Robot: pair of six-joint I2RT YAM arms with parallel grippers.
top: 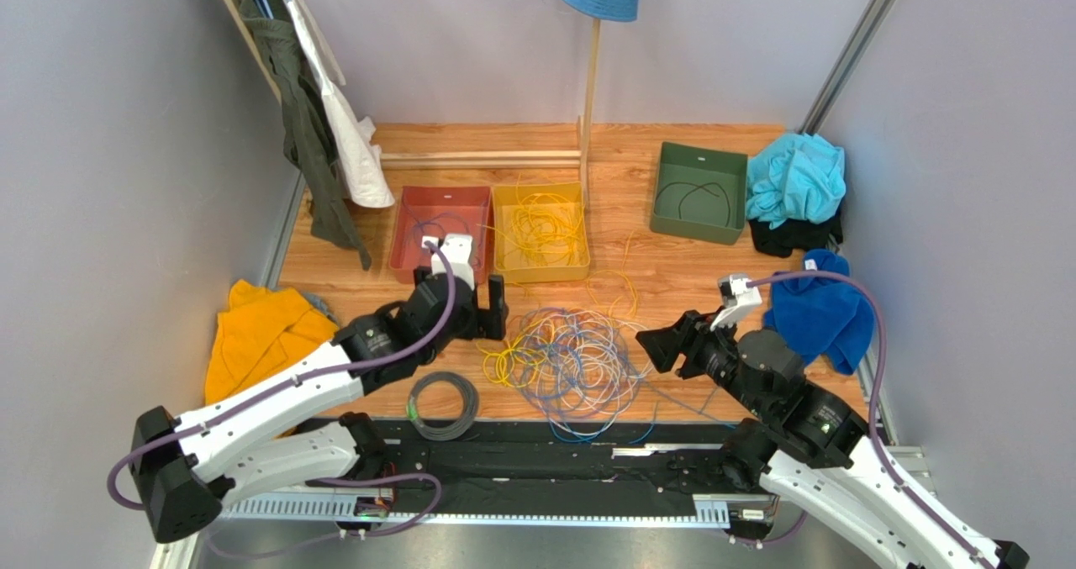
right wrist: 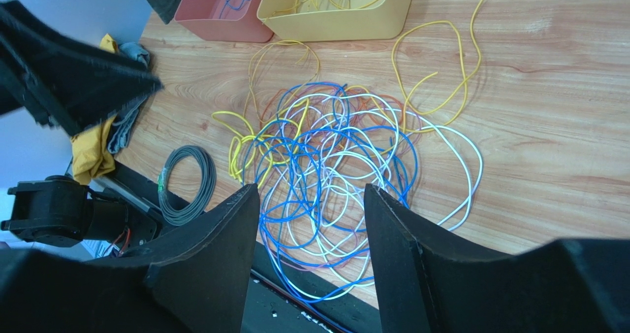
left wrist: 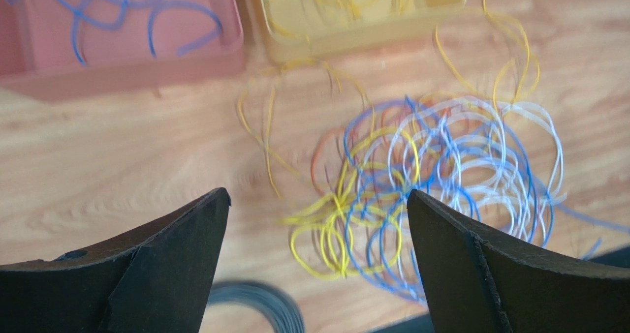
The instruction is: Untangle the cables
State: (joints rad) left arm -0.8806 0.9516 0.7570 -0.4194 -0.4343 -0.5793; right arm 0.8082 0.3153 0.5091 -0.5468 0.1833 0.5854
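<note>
Wooden table (top: 692, 273) holds tangled cables (top: 575, 355) beside grey coil (right wrist: 210, 179).

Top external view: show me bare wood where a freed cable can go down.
Mostly free: wood between the yellow bin and green bin, running towards the dark blue cloth. Crowded: the centre under the cables, with the grey coil beside.

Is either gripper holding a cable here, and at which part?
Nothing is held: left gripper and right gripper both stand open and empty near the cables.
</note>
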